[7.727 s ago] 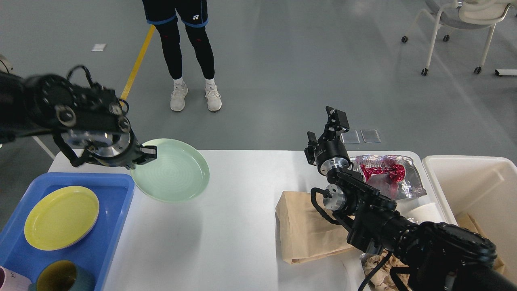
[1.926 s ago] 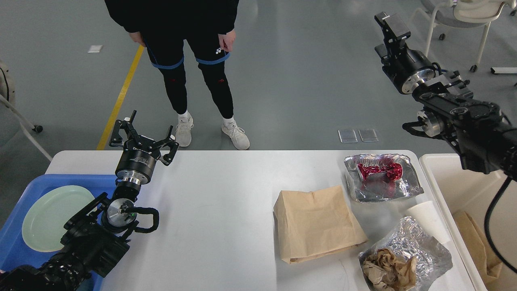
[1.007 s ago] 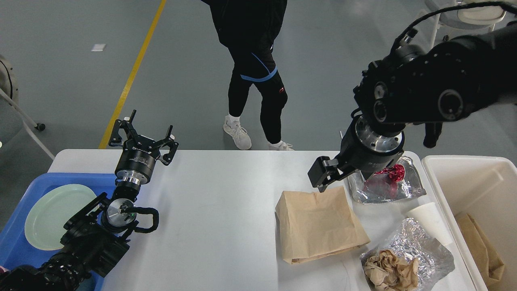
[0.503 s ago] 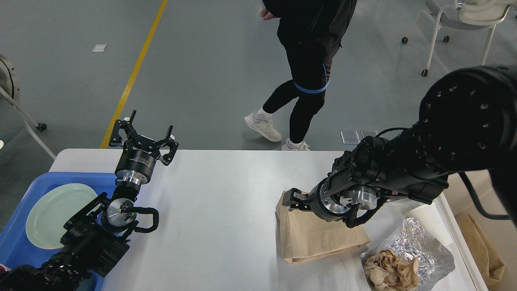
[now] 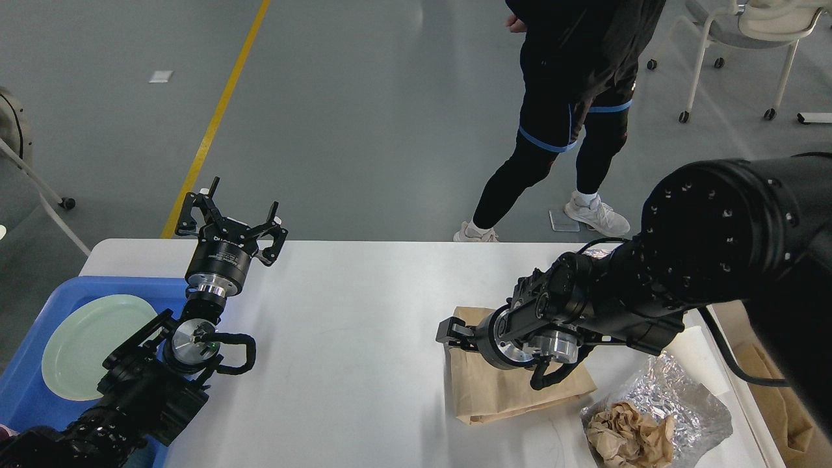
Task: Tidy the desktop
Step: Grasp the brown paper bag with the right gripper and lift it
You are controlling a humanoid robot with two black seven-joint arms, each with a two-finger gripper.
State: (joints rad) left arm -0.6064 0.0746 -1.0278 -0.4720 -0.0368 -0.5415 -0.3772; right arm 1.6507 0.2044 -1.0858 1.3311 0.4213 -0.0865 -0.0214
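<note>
The white desktop [image 5: 351, 364] fills the lower view. My left gripper [image 5: 227, 224] is open and empty, raised over the far left of the desktop beside the blue tray [image 5: 117, 286]. My right gripper [image 5: 453, 336] is low at the upper left corner of a flat brown paper bag [image 5: 500, 390]; it looks small and dark, so I cannot tell whether its fingers are open or shut. My right arm hides the far right part of the desktop.
A pale green plate [image 5: 84, 344] lies in the blue tray. Crumpled foil with brown paper [image 5: 650, 422] and a white paper cup [image 5: 692, 351] lie at the front right. A cream bin's rim [image 5: 757, 422] shows at the right. A person [image 5: 572, 97] stands beyond the table.
My right arm has come down and moved left, from over the desktop's far edge to the paper bag's left corner. The person has walked to the right. My left arm has moved sideways and its gripper has opened.
</note>
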